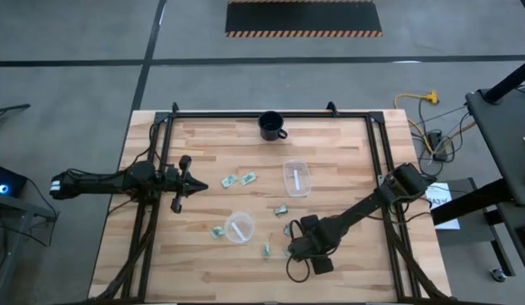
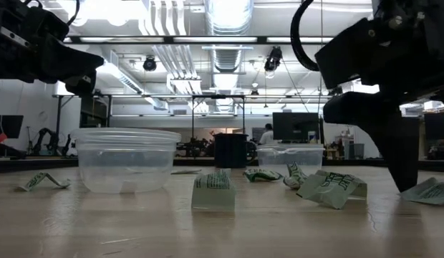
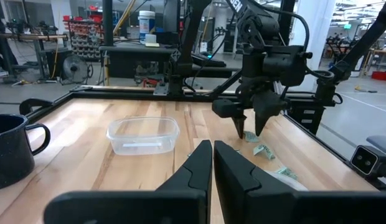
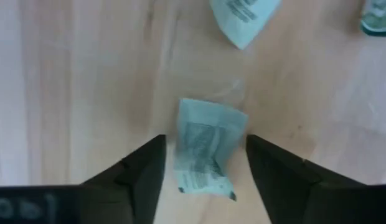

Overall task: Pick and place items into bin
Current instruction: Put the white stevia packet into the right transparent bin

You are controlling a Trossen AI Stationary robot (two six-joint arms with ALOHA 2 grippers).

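Several small light-green and white wrapped pieces lie flat on the wooden table (image 1: 161, 271), among them ones at the middle (image 1: 246, 178) and near the front (image 1: 267, 250). My right gripper (image 4: 205, 140) is open, pointing down at the table's near right (image 1: 293, 247). Its fingers stand on either side of one piece (image 4: 205, 149) that lies flat on the wood. My left gripper (image 1: 182, 182) is shut and empty above the table's left side, and its shut fingers show in the left wrist view (image 3: 211, 163).
A clear round tub (image 1: 239, 227) stands near the front middle and a clear rectangular tub (image 1: 297, 178) at the middle right. A black mug (image 1: 272, 125) stands at the far edge. Two more pieces (image 4: 243, 18) (image 4: 376, 18) lie just beyond my right gripper.
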